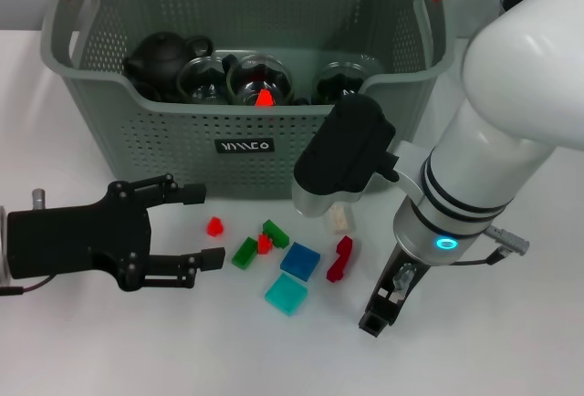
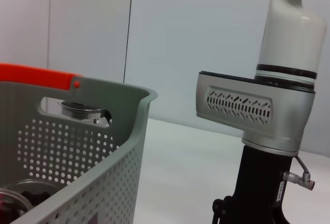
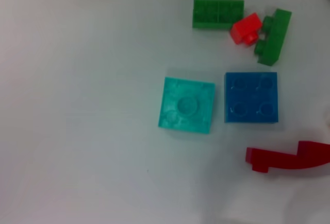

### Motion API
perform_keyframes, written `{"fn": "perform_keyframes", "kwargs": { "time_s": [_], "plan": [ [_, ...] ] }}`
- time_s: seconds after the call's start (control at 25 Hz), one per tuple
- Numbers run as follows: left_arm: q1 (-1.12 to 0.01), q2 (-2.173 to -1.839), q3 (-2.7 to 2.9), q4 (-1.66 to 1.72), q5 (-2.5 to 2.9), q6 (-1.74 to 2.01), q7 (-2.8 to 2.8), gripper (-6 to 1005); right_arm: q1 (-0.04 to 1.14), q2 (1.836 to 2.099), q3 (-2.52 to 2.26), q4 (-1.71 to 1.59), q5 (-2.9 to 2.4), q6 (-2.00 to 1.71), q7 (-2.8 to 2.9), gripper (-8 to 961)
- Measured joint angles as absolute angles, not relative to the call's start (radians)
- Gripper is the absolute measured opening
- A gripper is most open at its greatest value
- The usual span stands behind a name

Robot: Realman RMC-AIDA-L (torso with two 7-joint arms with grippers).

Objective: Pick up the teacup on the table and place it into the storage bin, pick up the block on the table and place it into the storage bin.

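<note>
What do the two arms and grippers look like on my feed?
The left gripper is matte black with two long fingers and a thin cable behind. The right arm is glossy white with black bands, a glowing cyan ring, a silver-grey vented housing and black wrist module; its gripper is black, just below the wrist.

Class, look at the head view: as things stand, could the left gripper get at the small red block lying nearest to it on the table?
Probably yes. The left gripper has its jaws open toward the small red block, with only bare table between them; the other blocks lie beyond it.
</note>
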State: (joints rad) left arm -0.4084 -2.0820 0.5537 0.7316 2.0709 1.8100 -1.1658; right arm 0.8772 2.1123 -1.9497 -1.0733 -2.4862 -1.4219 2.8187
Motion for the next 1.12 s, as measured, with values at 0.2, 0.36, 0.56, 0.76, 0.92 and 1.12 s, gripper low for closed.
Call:
{"fn": "perform_keyframes", "kwargs": {
  "time_s": [0.2,0.36,0.56,0.76,0.92,1.12],
  "plan": [
    [-0.408,-2.082,0.554,0.731,2.071,1.810,-1.165,873,0.877,2.114,-1.952,-1.070,-2.485,-1.416,2.821,651],
    [-0.408,-2.082,0.554,0.726,2.072,1.806,-1.164,873,0.875,2.114,-1.955,-1.067,-2.484,-1.405,2.821,651],
    [-0.408,-2.082,0.554,0.724,2.072,1.801,-1.164,873,0.877,2.116,-1.967,-1.051,-2.483,-1.400,2.821,651],
    [-0.408,-2.082,0.554,0.724,2.072,1.801,-1.164,872,0.879,2.115,-1.975,-1.050,-2.483,-1.399,2.821,650],
    [-0.408,-2.082,0.554,0.724,2.072,1.801,-1.164,872,0.879,2.115,-1.976,-1.047,-2.483,-1.404,2.821,650],
    [-0.408,-2.082,0.554,0.724,2.072,1.801,-1.164,872,0.877,2.113,-1.976,-1.055,-2.454,-1.412,2.818,516]
  ]
}}
